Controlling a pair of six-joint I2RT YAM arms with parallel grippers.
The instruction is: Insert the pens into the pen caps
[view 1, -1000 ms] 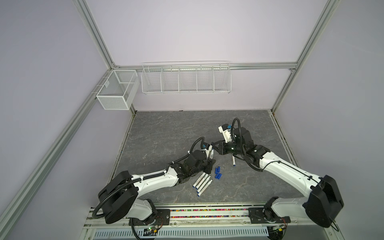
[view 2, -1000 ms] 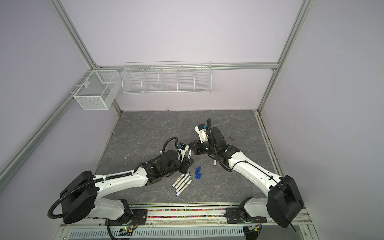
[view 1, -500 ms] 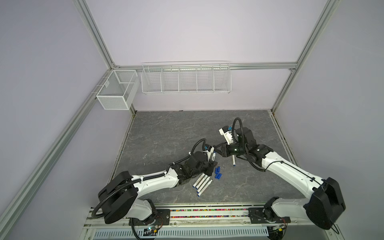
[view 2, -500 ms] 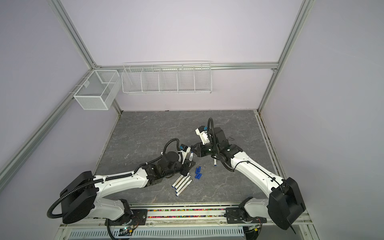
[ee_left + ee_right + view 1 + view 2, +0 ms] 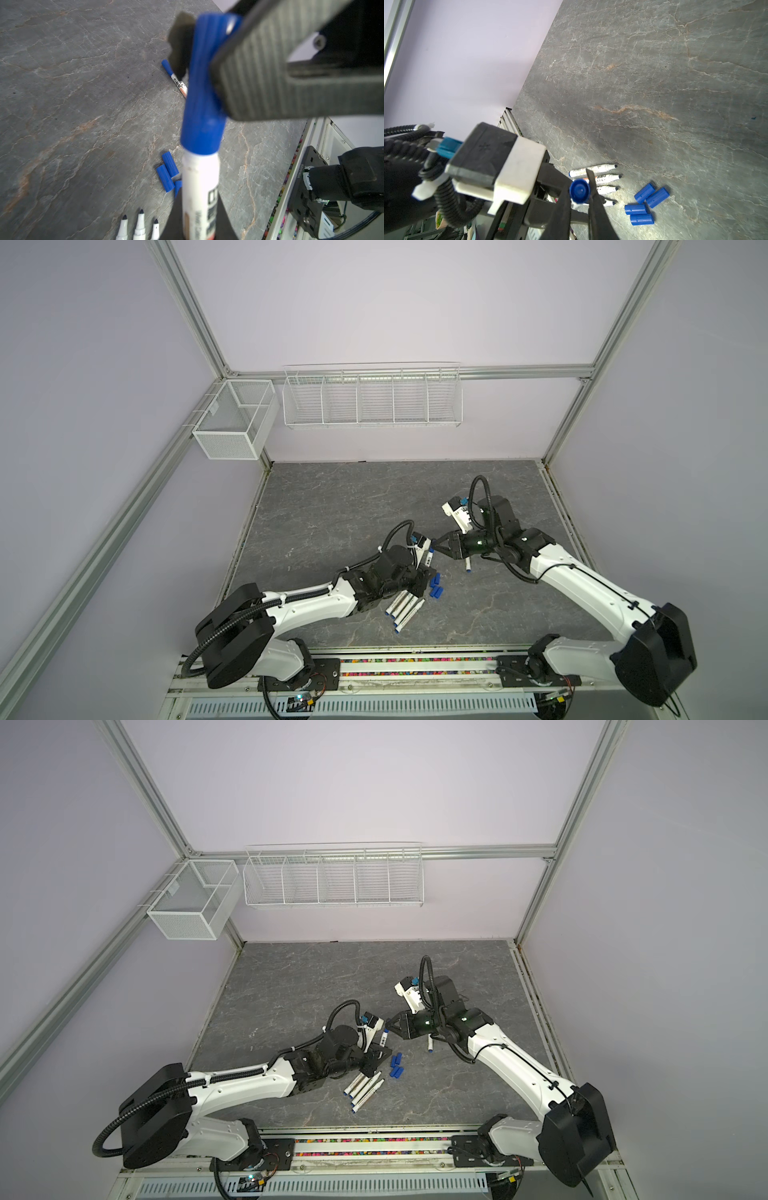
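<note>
right gripper (image 5: 434, 546) swung left, level | fingers around cap (image 5: 204, 83) | left gripper (image 5: 423, 572) clamps upraised pen (image 5: 199, 197)

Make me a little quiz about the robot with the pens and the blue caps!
1. How many loose caps lie together on the table?
2. True or false: the left gripper holds a pen.
3. What are the right gripper's fingers around?
A. a cap on the held pen's tip
B. a wire basket
C. nothing

Key: 1. four; 2. true; 3. A
</note>
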